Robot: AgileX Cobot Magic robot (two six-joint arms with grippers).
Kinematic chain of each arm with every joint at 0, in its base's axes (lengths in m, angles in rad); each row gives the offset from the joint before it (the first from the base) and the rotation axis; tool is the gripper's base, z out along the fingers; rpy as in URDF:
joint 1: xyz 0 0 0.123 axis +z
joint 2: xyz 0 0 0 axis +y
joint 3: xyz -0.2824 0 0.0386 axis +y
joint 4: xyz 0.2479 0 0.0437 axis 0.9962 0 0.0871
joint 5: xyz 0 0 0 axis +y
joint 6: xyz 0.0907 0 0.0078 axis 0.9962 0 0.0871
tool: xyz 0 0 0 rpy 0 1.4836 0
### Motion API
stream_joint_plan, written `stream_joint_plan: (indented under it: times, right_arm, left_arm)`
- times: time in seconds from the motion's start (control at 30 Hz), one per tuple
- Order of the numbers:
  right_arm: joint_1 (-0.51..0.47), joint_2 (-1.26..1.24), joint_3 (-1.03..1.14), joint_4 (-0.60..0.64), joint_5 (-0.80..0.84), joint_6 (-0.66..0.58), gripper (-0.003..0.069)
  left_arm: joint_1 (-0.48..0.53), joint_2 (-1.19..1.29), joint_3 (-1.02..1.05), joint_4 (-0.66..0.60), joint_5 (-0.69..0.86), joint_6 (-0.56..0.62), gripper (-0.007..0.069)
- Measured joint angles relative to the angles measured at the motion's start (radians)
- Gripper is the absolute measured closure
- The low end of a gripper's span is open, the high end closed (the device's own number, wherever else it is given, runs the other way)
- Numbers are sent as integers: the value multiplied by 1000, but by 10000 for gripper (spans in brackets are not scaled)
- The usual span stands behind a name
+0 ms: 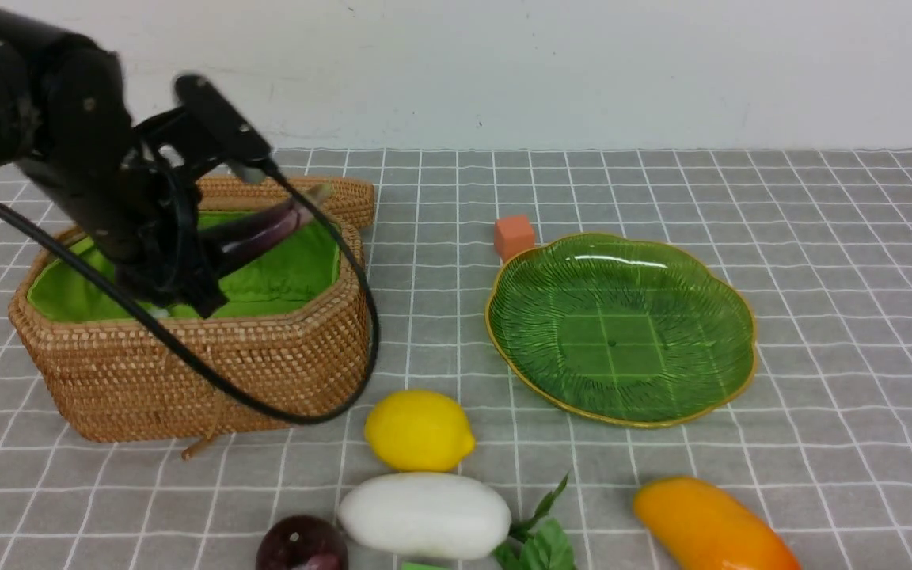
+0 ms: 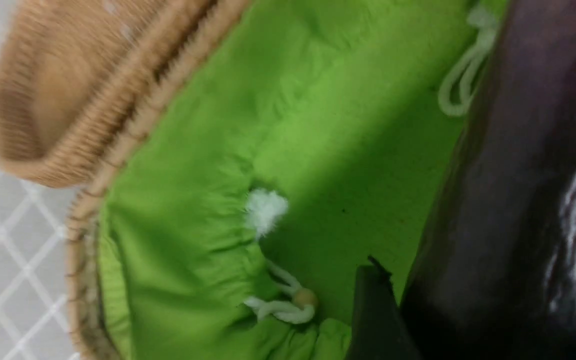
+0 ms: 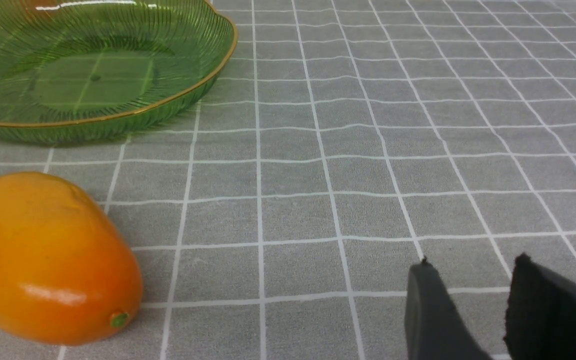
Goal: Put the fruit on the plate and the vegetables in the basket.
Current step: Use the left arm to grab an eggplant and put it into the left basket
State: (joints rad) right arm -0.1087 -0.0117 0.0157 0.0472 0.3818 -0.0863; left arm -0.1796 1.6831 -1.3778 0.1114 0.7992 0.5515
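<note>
**Holding one eggplant in the basket, two fruits lying on the desk**

Lying closest along the near edge of the desk (image 1: 820, 237) are three things. One red onion (image 1: 302, 545) is sitting on the left. One white radish (image 1: 424, 514) is lying just beside it, with its green leaves (image 1: 539, 538) trailing to the right. One orange-yellow mango (image 1: 709, 526) is lying well apart on the right. One lemon (image 1: 419, 430) is sitting just behind the radish. That is making two fruits and two vegetables out on the cloth.

The right claw (image 3: 488, 300) is showing only in its own wrist view. It is hanging over bare cloth, its fingers (image 3: 433, 310) parted and gripping nothing. The mango is lying near it but not touching it, and the plate is sitting beyond the mango.

Farther back, one woven basket (image 1: 187, 372) is standing on the left and one green plate (image 1: 621, 328) is sitting on the right, holding nothing. One small orange cube (image 1: 514, 236) is sitting at the plate's far rim.

The left claw (image 1: 187, 293) is reaching down inside the basket and is grasping one dark purple eggplant (image 1: 262, 229). The eggplant is slanting up from the claw toward the basket's far rim. In the left wrist view its glossy skin is pressing against one finger (image 2: 373, 310) above the green lining. One woven lid (image 1: 345, 198) is lying just behind the basket.
</note>
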Motion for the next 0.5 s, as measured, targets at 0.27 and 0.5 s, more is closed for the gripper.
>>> stream_joint_plan:
  times: [0.27, 0.5]
  right_arm:
    - [0, 0, 0, 0, 0, 0, 419]
    - [0, 0, 0, 0, 0, 0, 419]
  left_arm:
    - [64, 38, -1, -90, -134, 97, 219]
    - [64, 76, -1, -83, -176, 46, 219]
